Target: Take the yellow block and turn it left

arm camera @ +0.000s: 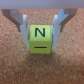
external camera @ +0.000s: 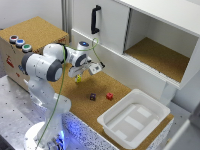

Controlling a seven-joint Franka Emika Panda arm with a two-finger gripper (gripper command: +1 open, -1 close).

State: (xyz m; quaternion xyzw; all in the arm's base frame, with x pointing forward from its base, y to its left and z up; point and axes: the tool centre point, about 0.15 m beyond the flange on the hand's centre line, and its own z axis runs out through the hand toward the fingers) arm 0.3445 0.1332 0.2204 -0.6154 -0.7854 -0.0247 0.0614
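The yellow block [arm camera: 40,40] is a small yellow cube with a dark "N" on the face toward the wrist camera. It sits between the two fingers [arm camera: 21,24] of my gripper [arm camera: 40,35], whose jaws press against its two sides. In the exterior view the gripper [external camera: 78,75] points down over the cork mat [external camera: 100,107], near the mat's far-left part, and the yellow block [external camera: 78,78] shows as a small yellow spot at its tips, above the mat. It does not touch the mat.
A dark purple-blue cube [external camera: 92,97] and a red cube [external camera: 109,96] lie on the mat toward the exterior view's right of the gripper. A white tray [external camera: 111,116] stands in front of them. A white cabinet with a black handle [external camera: 95,20] stands behind. A box with buttons [external camera: 20,42] stands at the left.
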